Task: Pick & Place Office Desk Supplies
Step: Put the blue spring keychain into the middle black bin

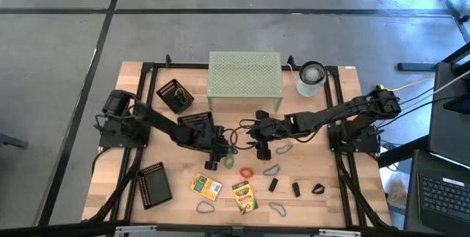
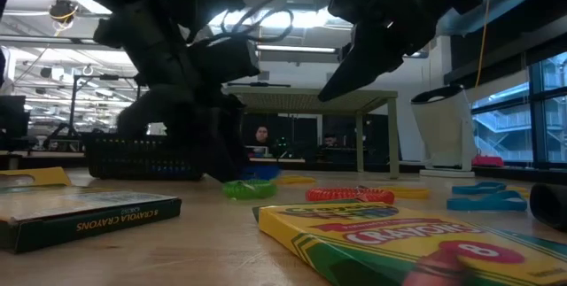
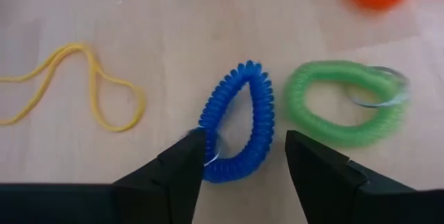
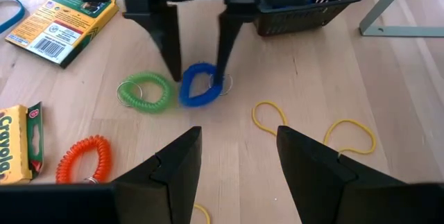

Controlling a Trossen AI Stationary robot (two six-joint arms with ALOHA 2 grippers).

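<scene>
Blue coil loop (image 3: 236,123) is lying on the desk (image 1: 132,156) centre, between the spread, empty fingers of the left hand (image 3: 243,165). Right hand (image 4: 232,151) is hovering open near the desk centre. Most supplies are lying unsorted.

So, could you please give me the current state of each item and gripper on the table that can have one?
left gripper: open, fingers astride the blue coil loop
blue coil loop: flat on the table, not gripped
green coil loop: flat on the table beside the blue one
orange coil loop: flat on the table, untouched
right gripper: open, empty
crayon boxes: closed, lying flat
</scene>
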